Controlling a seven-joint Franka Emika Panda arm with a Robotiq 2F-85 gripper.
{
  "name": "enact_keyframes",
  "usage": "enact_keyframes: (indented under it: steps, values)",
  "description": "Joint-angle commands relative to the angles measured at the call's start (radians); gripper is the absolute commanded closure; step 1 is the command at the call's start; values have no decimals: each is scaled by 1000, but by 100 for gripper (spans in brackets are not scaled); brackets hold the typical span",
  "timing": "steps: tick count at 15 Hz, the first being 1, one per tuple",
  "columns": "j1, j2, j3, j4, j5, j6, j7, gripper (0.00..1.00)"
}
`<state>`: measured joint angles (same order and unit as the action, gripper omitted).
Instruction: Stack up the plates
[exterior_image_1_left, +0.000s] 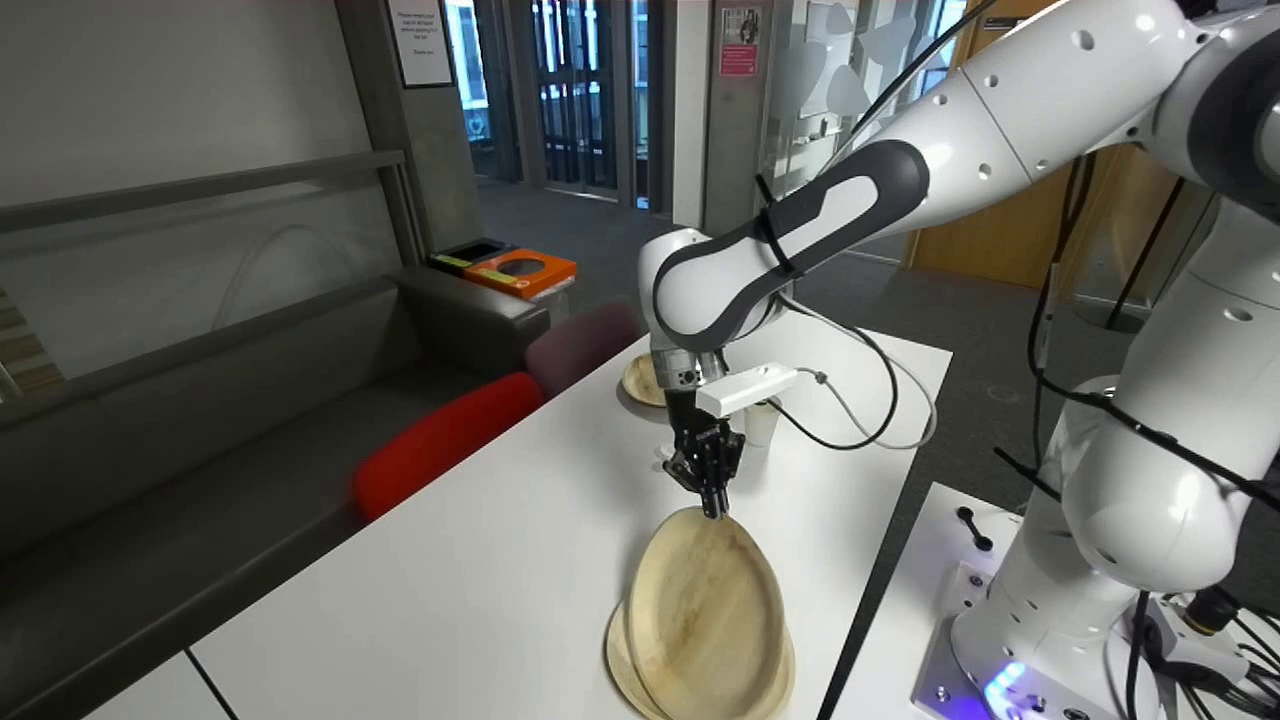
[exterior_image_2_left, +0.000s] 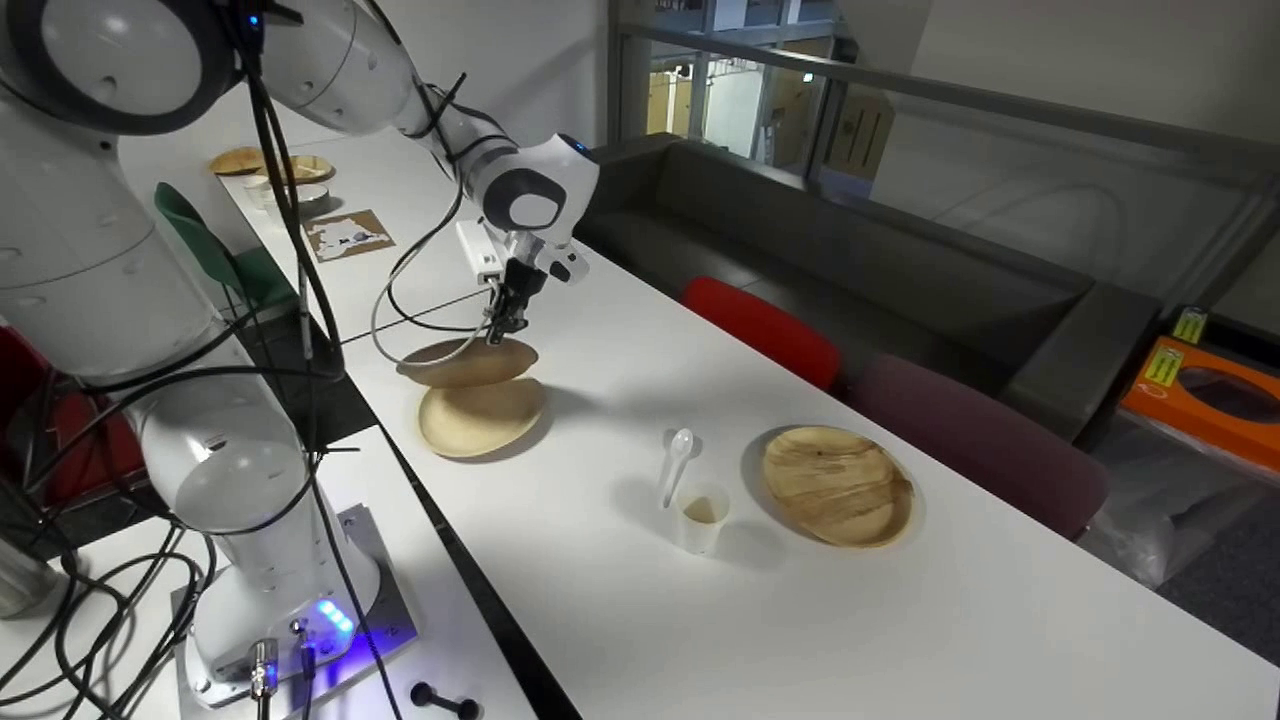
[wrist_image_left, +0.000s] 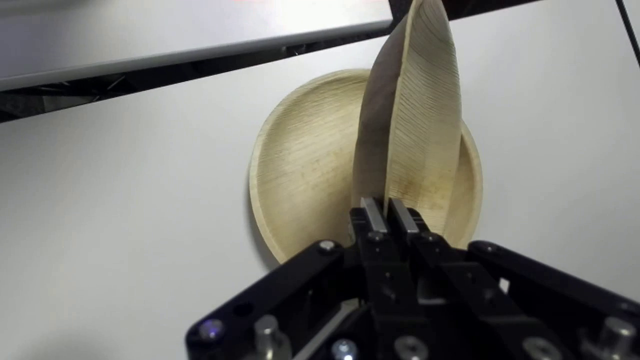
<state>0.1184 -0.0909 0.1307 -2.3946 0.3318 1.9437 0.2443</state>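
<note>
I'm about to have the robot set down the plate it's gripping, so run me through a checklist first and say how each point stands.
1. End effector pinching the held plate by its rim: ok.
2. Grip firm enough not to slip: cannot tell.
3. Lower plate face up on the table: ok.
4. Held plate level: not ok, steeply tilted.
5. Held plate centred over the lower plate: cannot tell.
6. Cup, spoon and third plate apart from the lower plate: ok.

One pale tan plate (exterior_image_1_left: 705, 618), gripped by its rim, tilts steeply over a second plate (exterior_image_2_left: 481, 419), which lies face up on the bench (exterior_image_2_left: 860, 640); a third plate (exterior_image_2_left: 840, 487), streaked brown, lies flat well apart from both.
</note>
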Motion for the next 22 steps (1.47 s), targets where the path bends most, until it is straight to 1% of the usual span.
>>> enact_keyframes:
  steps: [1, 2, 5, 8, 10, 14, 19, 20, 22]
  values:
    - [-14, 98, -20, 83, -42, -68, -82, 98]
    - [-18, 131, -25, 100, -58, -56, -90, 98]
    - [-22, 230, -42, 159, -172, 11, -102, 98]
    - [-29, 335, -59, 236, -262, 24, -139, 98]
    - [-28, 395, -69, 281, -292, 18, -162, 98]
    - [-17, 475, -76, 345, -338, 16, -175, 98]
    - [-4, 539, -85, 407, -366, 17, -128, 98]
    - [4, 548, -91, 415, -375, 25, -97, 98]
    - [27, 567, -112, 431, -401, 47, 19, 98]
